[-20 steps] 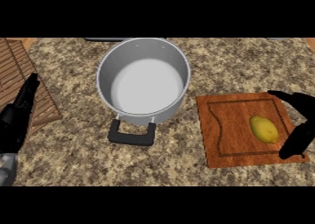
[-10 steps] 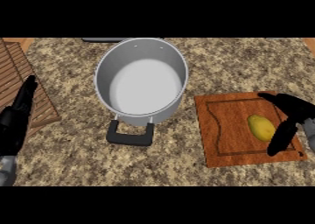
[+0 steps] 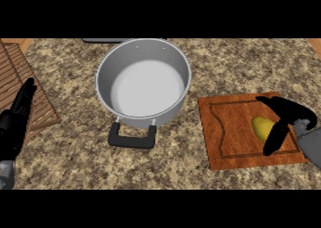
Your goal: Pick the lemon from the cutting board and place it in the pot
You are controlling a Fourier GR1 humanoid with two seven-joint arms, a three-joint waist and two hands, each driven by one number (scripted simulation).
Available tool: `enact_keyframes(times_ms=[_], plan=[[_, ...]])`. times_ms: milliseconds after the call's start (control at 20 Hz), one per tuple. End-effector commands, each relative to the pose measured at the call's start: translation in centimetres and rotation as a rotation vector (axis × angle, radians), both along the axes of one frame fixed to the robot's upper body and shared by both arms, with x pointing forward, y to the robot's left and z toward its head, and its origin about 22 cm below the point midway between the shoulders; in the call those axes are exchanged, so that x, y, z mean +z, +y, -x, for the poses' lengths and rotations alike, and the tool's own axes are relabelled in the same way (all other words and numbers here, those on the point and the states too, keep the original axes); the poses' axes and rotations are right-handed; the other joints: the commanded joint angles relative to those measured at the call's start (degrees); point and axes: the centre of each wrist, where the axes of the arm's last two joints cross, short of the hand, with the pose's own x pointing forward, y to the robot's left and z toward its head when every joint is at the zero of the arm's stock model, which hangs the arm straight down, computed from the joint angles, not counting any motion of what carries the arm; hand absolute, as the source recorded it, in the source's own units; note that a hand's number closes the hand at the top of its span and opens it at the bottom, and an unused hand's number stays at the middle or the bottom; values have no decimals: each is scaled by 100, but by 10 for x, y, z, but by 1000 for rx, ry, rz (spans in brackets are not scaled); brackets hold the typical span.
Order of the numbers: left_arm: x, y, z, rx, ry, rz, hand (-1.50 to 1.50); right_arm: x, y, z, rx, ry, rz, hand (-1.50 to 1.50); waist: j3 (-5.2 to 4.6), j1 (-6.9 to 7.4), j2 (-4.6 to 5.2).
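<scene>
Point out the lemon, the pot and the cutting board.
lemon (image 3: 261, 128), head view, its visible yellow left side.
pot (image 3: 117, 70), head view, its left rim.
cutting board (image 3: 225, 133), head view, bare wood left of the lemon.

We find bare granite counter (image 3: 64, 147) between the pot (image 3: 145, 84) and the cutting board (image 3: 237, 133), wide enough for a hand to pass. The pot's mouth stands open from above. Its black handle (image 3: 132, 136) juts toward the near edge, narrowing that route. A wooden slatted board (image 3: 18, 75) occupies the far left, with our left hand (image 3: 12, 122) beside it.
</scene>
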Motion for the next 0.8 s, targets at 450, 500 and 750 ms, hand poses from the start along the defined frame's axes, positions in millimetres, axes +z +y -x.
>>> enact_keyframes(times_ms=[450, 500, 750], plan=[[-41, 5, 15, 60, 170, 27, 0, -27, -5, -1, 114, 21, 1, 150, -90, -29, 75], [-31, -7, 15, 31, 163, 32, 0, -31, 8, 0, 120, -1, -10, 150, -88, -27, 57], [-39, 6, 20, 53, 176, 43, 0, -32, 3, -1, 120, -24, -10, 150, -92, -36, 57]])
